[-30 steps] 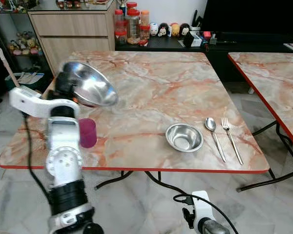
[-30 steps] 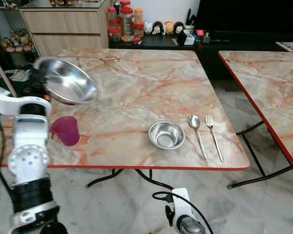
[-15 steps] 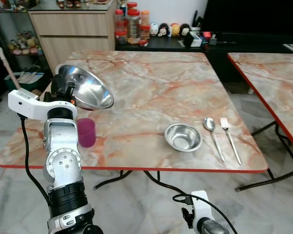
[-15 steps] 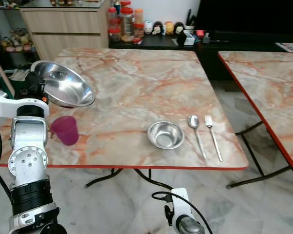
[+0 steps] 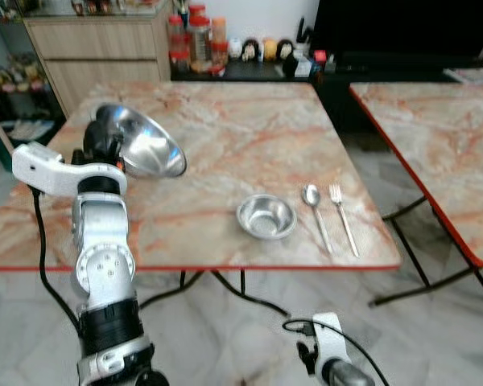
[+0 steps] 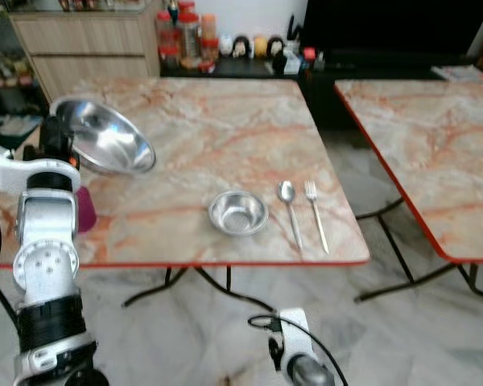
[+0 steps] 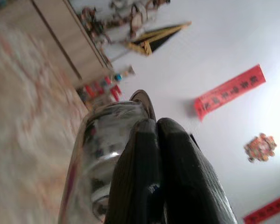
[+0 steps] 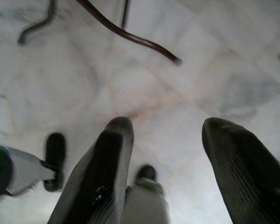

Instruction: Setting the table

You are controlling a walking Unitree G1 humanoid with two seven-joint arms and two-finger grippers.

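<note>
My left gripper [image 5: 105, 146] is raised over the left side of the marble table [image 5: 225, 145], shut on the rim of a large steel bowl [image 5: 149, 149] that tilts toward the table's middle. In the left wrist view the fingers [image 7: 144, 154] press together on that bowl's rim [image 7: 102, 140]. A pink cup [image 6: 86, 207] peeks out behind my left arm. Near the front edge lie a small steel bowl [image 5: 266, 217], then a spoon [image 5: 312, 211] and a fork [image 5: 342, 217] to its right. My right gripper [image 8: 165, 128] hangs open over the floor.
A second marble table [image 5: 435, 137] stands to the right across a narrow gap. Behind are a wooden cabinet [image 5: 97, 64] and a dark shelf with jars [image 5: 189, 44] and small figures. Black table legs [image 8: 130, 37] cross the tiled floor.
The camera has pulled back and turned, so the table looks smaller and shifted left. The large bowl stays in my left gripper, slightly lower. The things on the table have not moved.
</note>
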